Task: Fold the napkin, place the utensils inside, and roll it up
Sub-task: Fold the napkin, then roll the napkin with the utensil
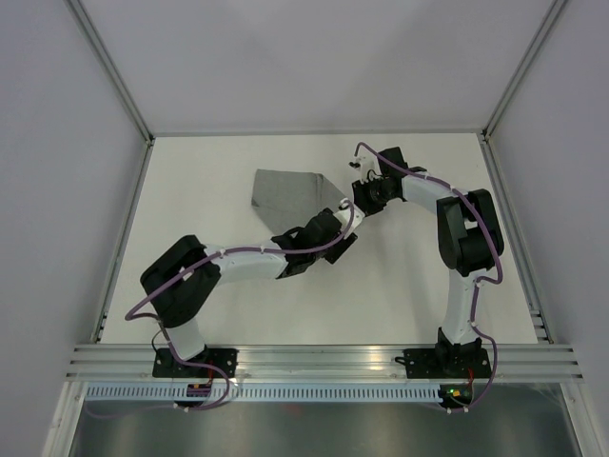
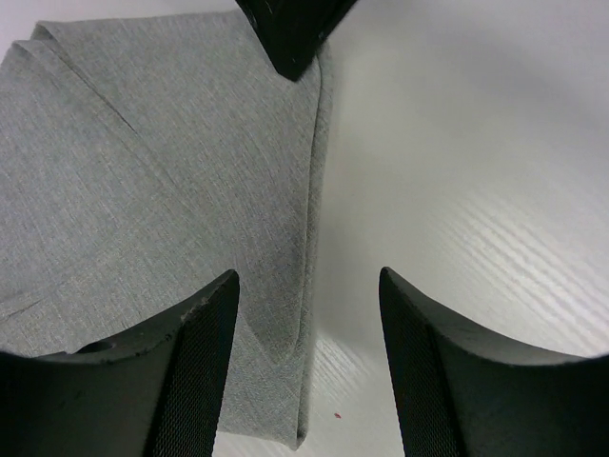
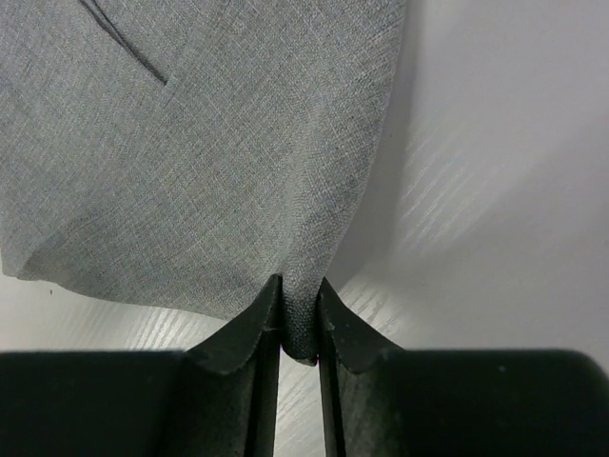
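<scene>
Two grippers meet at the 3 o'clock corner of the napkin (image 1: 285, 193). The right gripper (image 3: 298, 305) is clenched on that folded corner, while the left gripper (image 2: 309, 286) hangs released, jaws apart astride the cloth's edge. The napkin lies folded on the table (image 1: 238, 286), toward 11 o'clock from the table's centre.

Left arm (image 1: 240, 263), lower left, and right arm (image 1: 461, 305), right of frame: white link shells, black joint housings, purple cables (image 1: 252, 250) running alongside, black base plates (image 1: 195, 362). Wrist views: matte black fingers (image 2: 190, 371) with finely ribbed inner faces.
</scene>
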{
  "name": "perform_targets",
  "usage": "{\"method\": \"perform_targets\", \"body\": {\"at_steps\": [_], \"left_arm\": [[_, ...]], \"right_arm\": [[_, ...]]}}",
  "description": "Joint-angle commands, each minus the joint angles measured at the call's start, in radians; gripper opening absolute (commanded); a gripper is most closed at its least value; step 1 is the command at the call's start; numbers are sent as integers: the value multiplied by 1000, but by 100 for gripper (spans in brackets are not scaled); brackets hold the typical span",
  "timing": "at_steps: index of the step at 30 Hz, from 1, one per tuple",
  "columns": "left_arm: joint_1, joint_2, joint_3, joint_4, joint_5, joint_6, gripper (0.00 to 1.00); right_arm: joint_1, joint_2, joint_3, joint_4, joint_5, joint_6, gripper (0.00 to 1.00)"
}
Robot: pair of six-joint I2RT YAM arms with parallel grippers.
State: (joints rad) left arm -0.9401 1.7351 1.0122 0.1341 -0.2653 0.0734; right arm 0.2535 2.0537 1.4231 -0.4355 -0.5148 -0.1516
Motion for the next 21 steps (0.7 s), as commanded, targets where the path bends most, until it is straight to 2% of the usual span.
{"method": "perform_targets", "body": {"at_steps": [1,5,9,12,21], "left_arm": [[-25,52,38,35,-67,137,66],[-42,87,55,35,-103,187,66],[-52,116,74,32,-120,218,66],[-65,133,85,27,-132,239,66],[-95,213,115,9,-227,289,62]], "right_arm": [[4,-38,40,-29,32,-3,25],[4,-41,51,-43,21,7,34],[4,-52,50,-46,24,7,49],[4,-66,54,-54,19,15,55],[1,-128,82,-80,84,60,58]]}}
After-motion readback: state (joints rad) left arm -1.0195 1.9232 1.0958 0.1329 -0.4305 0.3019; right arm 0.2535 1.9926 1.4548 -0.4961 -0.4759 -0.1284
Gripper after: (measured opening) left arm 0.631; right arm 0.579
